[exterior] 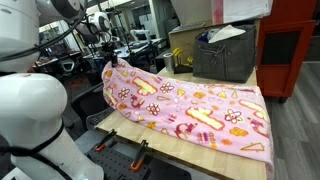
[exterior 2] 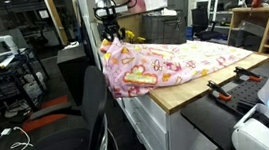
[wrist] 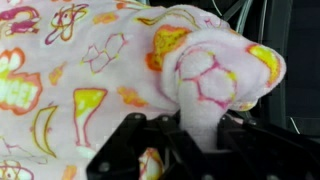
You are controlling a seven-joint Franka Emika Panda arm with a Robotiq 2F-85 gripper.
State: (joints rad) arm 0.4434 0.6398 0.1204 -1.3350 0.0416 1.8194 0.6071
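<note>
Pink and soft, the blanket (exterior: 190,108) lies spread over the wooden counter (exterior: 168,148). It has yellow, orange and white pictures all over it. In both exterior views it covers most of the counter top. Its near edge stops just short of the counter's front edge, so a thin strip of bare wood shows there.

The hand (exterior: 108,61) is at the far left corner of the blanket. It is closed on a bunched-up fold of the blanket and holds that corner up above the counter. In the wrist view the black fingers (wrist: 135,150) pinch the fold from both sides, and the cloth puffs out past them.

In an exterior view the left end of the blanket (exterior 2: 139,69) hangs down over the counter's (exterior 2: 192,94) side. A black chair (exterior 2: 82,106) stands close beside that hanging edge.

A grey box (exterior: 225,58) stands just past the blanket's far edge, on the right. The air above the flat middle of the blanket is open.
</note>
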